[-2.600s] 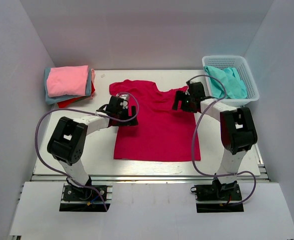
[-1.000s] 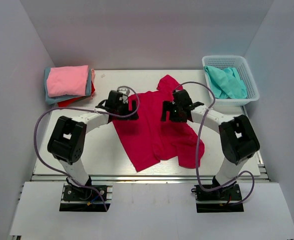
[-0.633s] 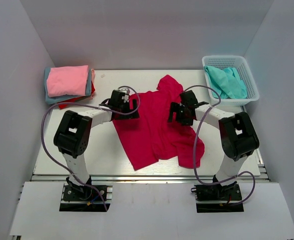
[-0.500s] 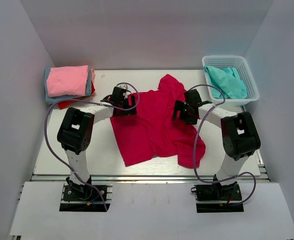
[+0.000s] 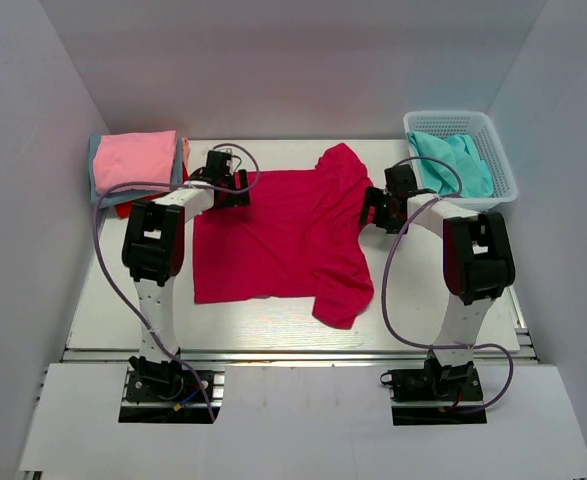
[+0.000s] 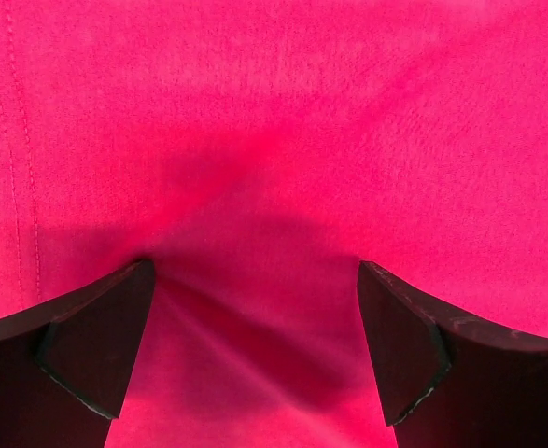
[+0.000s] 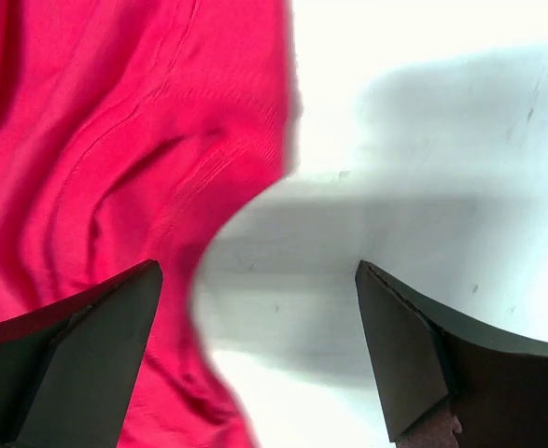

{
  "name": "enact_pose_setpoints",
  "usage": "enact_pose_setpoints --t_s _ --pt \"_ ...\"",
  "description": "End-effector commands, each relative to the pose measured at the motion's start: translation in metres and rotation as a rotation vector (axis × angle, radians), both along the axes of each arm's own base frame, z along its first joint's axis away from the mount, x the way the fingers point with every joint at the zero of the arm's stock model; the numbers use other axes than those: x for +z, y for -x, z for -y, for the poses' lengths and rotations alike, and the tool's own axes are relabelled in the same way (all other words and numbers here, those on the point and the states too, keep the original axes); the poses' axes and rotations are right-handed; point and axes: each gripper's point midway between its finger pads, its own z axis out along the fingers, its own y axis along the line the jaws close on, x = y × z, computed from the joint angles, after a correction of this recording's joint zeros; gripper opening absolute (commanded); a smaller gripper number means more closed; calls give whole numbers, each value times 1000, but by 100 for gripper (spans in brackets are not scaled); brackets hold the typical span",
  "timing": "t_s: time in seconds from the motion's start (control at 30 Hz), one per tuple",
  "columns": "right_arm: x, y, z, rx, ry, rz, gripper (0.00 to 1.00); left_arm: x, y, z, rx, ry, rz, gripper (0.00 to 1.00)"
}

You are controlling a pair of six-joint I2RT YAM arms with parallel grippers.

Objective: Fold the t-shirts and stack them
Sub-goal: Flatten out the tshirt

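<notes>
While the crimson shirt (image 5: 278, 235) lies mid-counter (image 5: 123, 300), flat on its left half but rumpled toward the right edge, the step looks like spreading before folding. Left gripper (image 5: 225, 188) sits low on the shirt's far-left corner, jaws wide, nothing pinched. Right gripper (image 5: 385, 208) is low at the shirt's right rim, jaws wide too. Next, probably: pinch the bunched right side and pull it flat. Folded stack (image 5: 133, 165) at far-left corner; teal shirt (image 5: 453, 165) in basket (image 5: 453, 118) at far-right corner.

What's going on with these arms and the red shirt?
A crimson t-shirt lies spread on the table, its near right part rumpled. Both robot pincers are open: the left pincer over its far left corner, the right pincer at its right edge. A folded stack sits far left; a teal shirt lies in the basket.
</notes>
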Motion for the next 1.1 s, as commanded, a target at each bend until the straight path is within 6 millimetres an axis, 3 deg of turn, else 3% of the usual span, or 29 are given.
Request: enact_pose_setpoints --t_s 0.0,0.07,0.13,0.2,0.23,0.27,0.3,0.33,0.37,0.4,0.47,0.5,0.53,0.67,0.9,1.0,1.07 --pt "11 -15 1 70 28 51 90 -11 2 2 -88 0 -80 100" --pt "30 -15 -11 138 8 100 90 7 -7 16 -166 44 -37 100" --pt "49 -13 -24 206 -28 156 90 42 -15 29 -200 82 50 100" --pt "62 3 -30 244 -67 178 90 54 -6 36 -233 93 62 100" --pt "59 14 -39 273 -84 166 90 73 -2 38 -231 113 91 100" --pt "65 25 -40 284 -90 177 89 70 12 42 -240 148 66 100" --pt "58 35 -41 310 -83 169 89 73 18 43 -241 167 68 100" --pt "58 43 -52 356 -95 172 86 64 34 44 -255 182 40 100" --pt "59 50 -51 369 -88 171 85 80 42 42 -257 185 66 100" --pt "53 56 -51 380 -78 154 85 82 50 45 -258 195 70 100" --pt "44 67 -52 412 -29 122 80 67 85 40 -243 219 25 100" --pt "40 71 -55 422 -26 105 80 67 85 40 -231 229 22 100" --pt "37 73 -57 426 -21 94 78 64 100 37 -220 239 22 100" --pt "23 80 -60 418 -3 40 72 45 129 34 -181 280 -7 100" --pt "4 96 -50 388 49 -51 65 6 159 20 -84 261 -123 100" --pt "1 104 -52 398 37 -68 55 -1 164 18 -76 251 -133 100" --pt "-1 106 -50 397 49 -69 42 -1 163 16 -69 242 -130 100"
